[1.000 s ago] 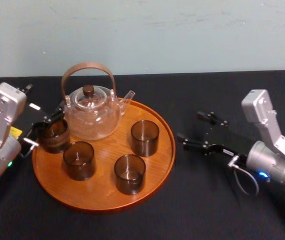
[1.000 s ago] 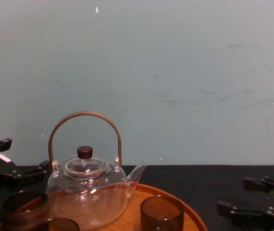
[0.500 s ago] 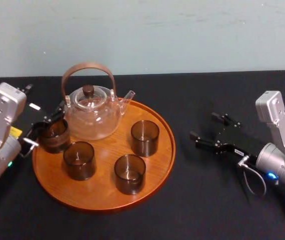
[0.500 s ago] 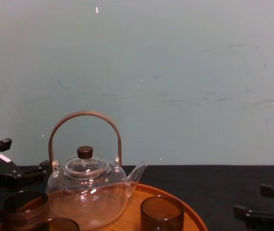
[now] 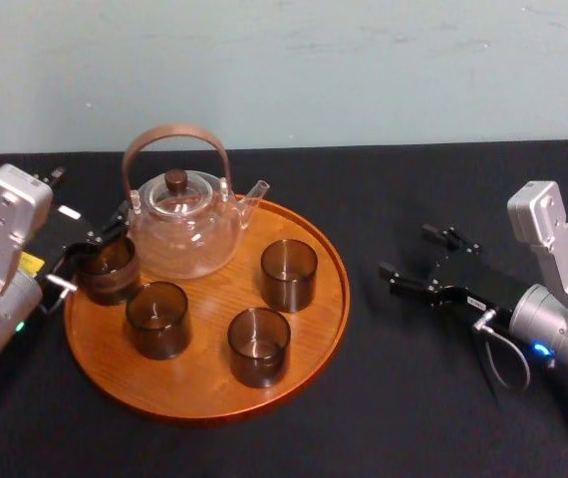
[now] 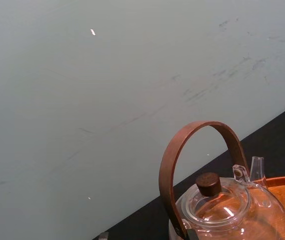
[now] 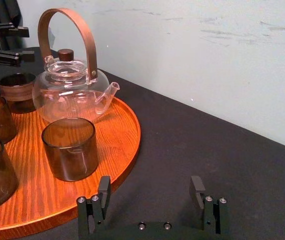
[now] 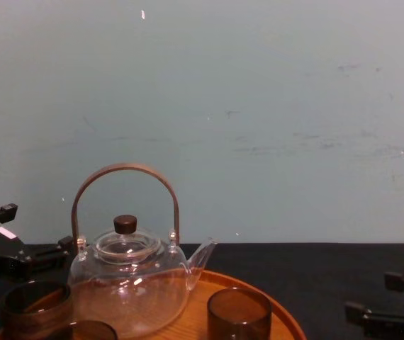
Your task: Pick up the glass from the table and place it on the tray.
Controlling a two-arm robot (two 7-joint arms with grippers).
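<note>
Head view: right end effector, open and empty, has backed off the tray.

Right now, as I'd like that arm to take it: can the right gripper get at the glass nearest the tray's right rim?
Probably yes. The right gripper is open over bare table, facing that glass; only the tray's low rim lies between. The left gripper is at the far-left glass.
</note>
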